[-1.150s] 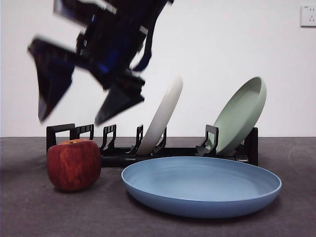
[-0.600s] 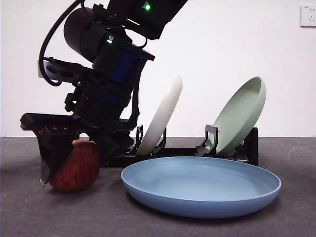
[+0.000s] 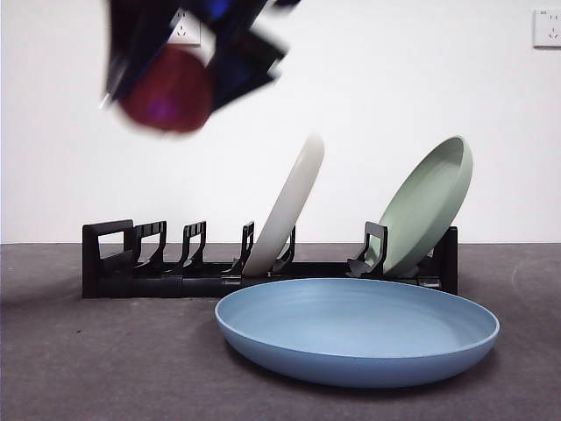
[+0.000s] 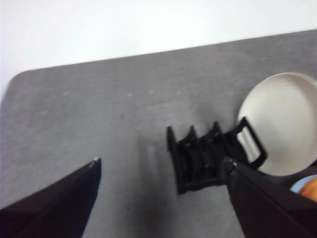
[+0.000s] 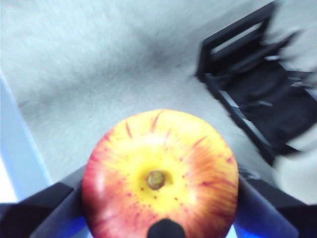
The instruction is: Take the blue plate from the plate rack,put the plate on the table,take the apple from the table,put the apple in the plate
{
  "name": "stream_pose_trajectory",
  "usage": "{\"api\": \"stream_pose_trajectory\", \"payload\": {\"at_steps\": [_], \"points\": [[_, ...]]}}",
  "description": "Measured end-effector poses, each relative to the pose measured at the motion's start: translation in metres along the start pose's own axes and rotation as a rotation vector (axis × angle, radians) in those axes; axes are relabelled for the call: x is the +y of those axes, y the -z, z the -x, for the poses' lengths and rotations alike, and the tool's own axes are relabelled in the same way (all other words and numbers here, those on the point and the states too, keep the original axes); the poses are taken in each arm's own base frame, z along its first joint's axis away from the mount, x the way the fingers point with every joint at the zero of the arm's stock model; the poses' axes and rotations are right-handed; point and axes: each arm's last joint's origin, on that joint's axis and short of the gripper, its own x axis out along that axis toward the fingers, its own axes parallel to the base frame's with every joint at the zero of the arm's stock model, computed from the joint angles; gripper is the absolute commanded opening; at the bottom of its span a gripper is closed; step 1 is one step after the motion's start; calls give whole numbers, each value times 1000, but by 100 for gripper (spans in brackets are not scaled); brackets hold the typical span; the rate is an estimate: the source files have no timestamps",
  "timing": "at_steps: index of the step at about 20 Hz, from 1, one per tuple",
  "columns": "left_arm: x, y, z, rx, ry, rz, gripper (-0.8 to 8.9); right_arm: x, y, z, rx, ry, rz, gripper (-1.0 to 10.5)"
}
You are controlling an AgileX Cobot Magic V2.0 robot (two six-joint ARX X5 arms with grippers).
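My right gripper (image 3: 188, 66) is shut on the dark red apple (image 3: 166, 88) and holds it high in the air, above the left end of the plate rack (image 3: 158, 263); both are blurred. In the right wrist view the apple (image 5: 159, 171) fills the gap between the jaws, yellow top and stem up. The blue plate (image 3: 358, 329) lies flat on the table (image 3: 105, 368) in front of the rack, to the right of and below the apple. My left gripper (image 4: 163, 198) is open and empty, high above the rack (image 4: 203, 158).
A cream-white plate (image 3: 285, 206) leans in the middle of the rack and a sage-green plate (image 3: 425, 206) leans at its right end. The rack's left slots hold nothing. A white wall stands behind the table.
My right gripper came down around the apple on the table, closed on it, and has now lifted it high. The spot left of the blue plate is bare.
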Motion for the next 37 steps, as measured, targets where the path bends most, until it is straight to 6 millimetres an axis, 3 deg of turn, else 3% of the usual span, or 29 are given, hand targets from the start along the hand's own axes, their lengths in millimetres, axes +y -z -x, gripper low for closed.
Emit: {"api": "stream_pose_trajectory", "payload": {"at_steps": [3,6,8,11,14,22,29,32,33,37], "points": [[-1,-3,-5,-10,32,0,407,-16,5,57,-12,45,-27,-9],[-2,-6,-13,-10,61,0,408,-33,16,100,-4,99,-79,-10],[-3,-7,-18,0,79,0,408,-42,27,116,47,128,-119,-10],[-4,-7,-26,18,83,0,408,-50,40,118,154,143,-161,-11],[-4,-7,-29,28,83,0,408,-50,55,100,202,130,-169,-11],[-4,-7,-30,29,86,0,408,-53,124,16,192,135,-228,-11],[-5,-7,-30,29,109,1,408,-63,141,-49,255,132,-243,-9],[-5,-7,-30,32,109,1,408,-64,146,-60,283,128,-247,4],[-5,-7,-30,32,109,1,408,-65,146,-60,284,129,-253,38],[-5,-7,-30,33,109,1,408,-65,146,-61,283,135,-289,462]]}}
